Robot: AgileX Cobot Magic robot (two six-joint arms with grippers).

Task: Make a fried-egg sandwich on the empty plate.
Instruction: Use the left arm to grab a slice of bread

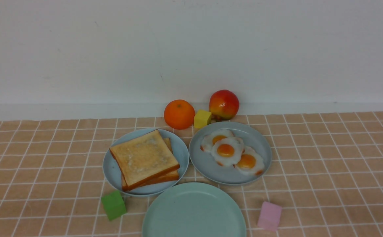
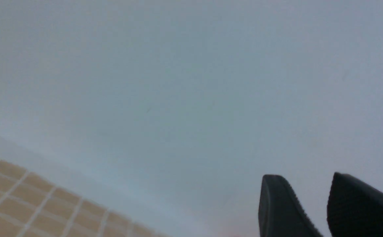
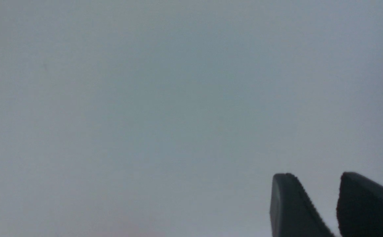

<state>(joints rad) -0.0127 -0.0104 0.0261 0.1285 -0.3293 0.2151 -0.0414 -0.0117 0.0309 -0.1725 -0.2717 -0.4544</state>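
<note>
Two golden-brown toast slices lie stacked on a light blue plate, left of centre. Three white fried eggs with orange yolks overlap on a grey-blue plate to the right. The empty plate, pale mint green, sits nearest, at the front edge. Neither arm shows in the front view. My left gripper is open with nothing between its fingers, facing the pale wall. My right gripper is likewise open and empty, with only wall behind it.
An orange, a yellow cube and a red-yellow fruit stand behind the plates by the wall. A green cube and a pink cube flank the mint plate. A checked cloth covers the table.
</note>
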